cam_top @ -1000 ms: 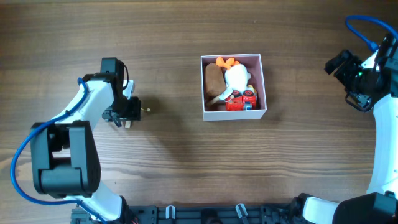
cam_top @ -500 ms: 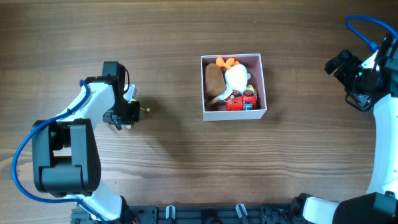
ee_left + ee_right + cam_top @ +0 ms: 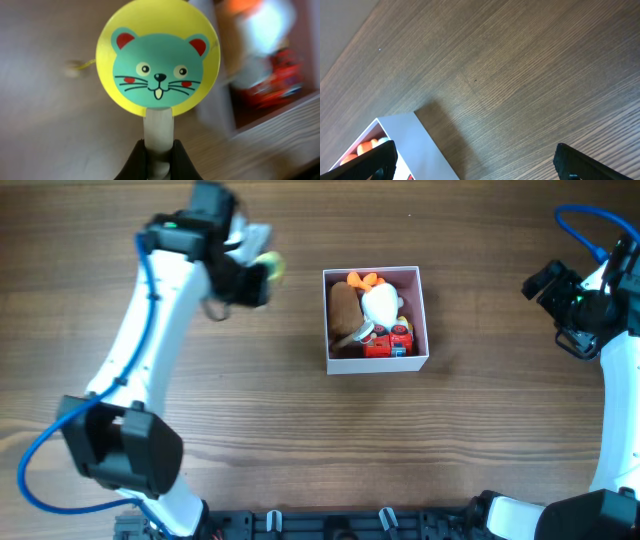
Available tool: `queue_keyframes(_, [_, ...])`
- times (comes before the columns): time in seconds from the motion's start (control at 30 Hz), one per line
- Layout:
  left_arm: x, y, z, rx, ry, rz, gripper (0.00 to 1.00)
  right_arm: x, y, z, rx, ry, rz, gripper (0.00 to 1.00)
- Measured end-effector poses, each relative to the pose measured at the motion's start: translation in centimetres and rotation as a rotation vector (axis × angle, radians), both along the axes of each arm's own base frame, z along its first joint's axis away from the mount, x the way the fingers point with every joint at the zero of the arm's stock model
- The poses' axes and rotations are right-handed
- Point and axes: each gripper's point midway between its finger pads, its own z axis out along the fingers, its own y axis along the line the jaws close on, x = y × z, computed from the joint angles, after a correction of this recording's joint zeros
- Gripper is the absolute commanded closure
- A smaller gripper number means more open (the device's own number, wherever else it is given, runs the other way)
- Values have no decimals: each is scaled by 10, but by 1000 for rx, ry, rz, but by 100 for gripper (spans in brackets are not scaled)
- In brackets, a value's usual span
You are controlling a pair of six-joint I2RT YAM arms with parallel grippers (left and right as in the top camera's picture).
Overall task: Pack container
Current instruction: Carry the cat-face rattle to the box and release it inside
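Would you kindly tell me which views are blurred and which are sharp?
Overhead: the left gripper is motion-smeared, the container crisp. Left wrist: the yellow cat disc is sharp, everything behind it blurred. Right wrist: the table grain is sharp.

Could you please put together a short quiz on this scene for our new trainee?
1. True or false: the left gripper is shut on the white stem of the yellow face toy.
2. Fill in: the right gripper has its jaws ____ and holds nothing.
3. Where does the red toy lie? A) inside the container; B) beside the container; C) in the right gripper.
Key: 1 true; 2 open; 3 A.
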Motion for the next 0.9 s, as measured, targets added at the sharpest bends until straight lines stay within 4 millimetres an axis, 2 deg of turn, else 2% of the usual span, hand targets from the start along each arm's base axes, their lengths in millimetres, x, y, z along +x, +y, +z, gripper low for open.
queue_keyframes(0.03, [2,-39,11,-41,-69,-91,96,0,0,0,0,0,0,0])
queue_keyframes(0.1, [0,-83,17,-55,-153,-217,96,0,0,0,0,0,0,0])
queue_keyframes(0.13, [-7,-113,17,-54,-196,-302,96,0,0,0,0,0,0,0])
queue_keyframes(0.17, [-14,-135,14,-53,-214,-361,96,0,0,0,-1,0,0,0])
queue_keyframes(0.23, [-24,-168,4,-40,-244,-444,96,0,0,0,0,1,0,0])
queue_keyframes(0.3, [-32,-202,-22,-23,-247,-521,96,0,0,0,0,0,0,0])
queue_keyframes(0.37, [-39,-218,-53,10,-209,-565,92,0,0,0,0,0,0,0])
queue_keyframes(0.4, [-41,-222,-68,24,-190,-580,84,0,0,0,0,0,0,0])
queue_keyframes(0.43, [-44,-225,-83,40,-165,-589,52,0,0,0,0,0,0,0])
queue_keyframes(0.47, [-45,-226,-95,52,-144,-592,0,0,0,0,0,0,0,0])
queue_keyframes(0.6, [-38,-222,-94,72,-166,-581,0,0,0,0,0,0,0,0])
queue_keyframes(0.67, [-32,-213,-89,100,-176,-539,0,0,0,0,0,0,0,0])
queue_keyframes(0.73, [-24,-199,-77,132,-200,-485,0,0,0,0,0,0,0,0])
queue_keyframes(0.77, [-18,-192,-64,140,-225,-452,0,0,0,0,0,0,0,0])
queue_keyframes(0.9, [-3,-140,26,121,-356,-258,0,0,0,0,0,0,0,0])
